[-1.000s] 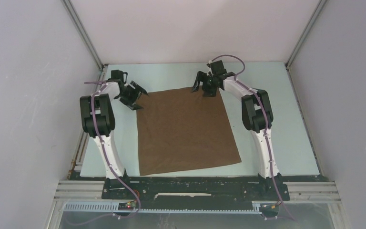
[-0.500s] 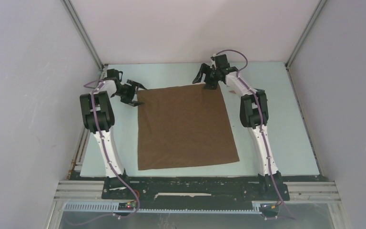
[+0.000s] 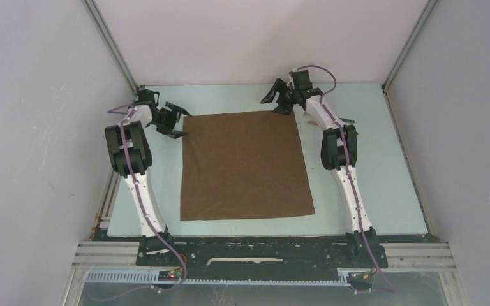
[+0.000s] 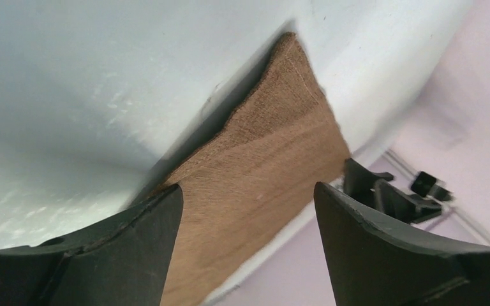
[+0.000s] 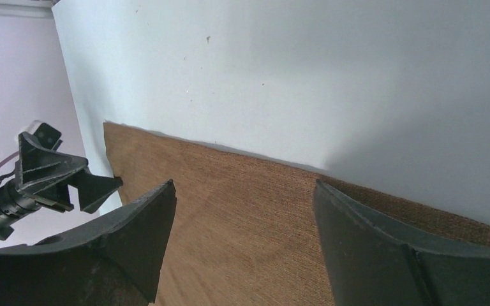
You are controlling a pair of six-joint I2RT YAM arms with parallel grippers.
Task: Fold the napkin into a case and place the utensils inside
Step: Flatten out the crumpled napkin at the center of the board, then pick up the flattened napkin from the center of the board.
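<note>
Top external view: the napkin lies flat and unfolded in the middle of the table, a dark-brown near-square between the two arms. The left gripper hovers just beside its far left corner, fingers spread wide and pinching nothing. The right gripper hangs by the far right corner, jaws likewise apart and empty. Both wrist views show the cloth's far edge lying between the spread fingers.

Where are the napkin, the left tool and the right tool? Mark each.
Napkin (image 3: pixel 245 166), top view, middle of the cloth.
Left tool (image 3: pixel 177 122), top view, between its fingertips.
Right tool (image 3: pixel 276 102), top view, between its fingertips.
</note>
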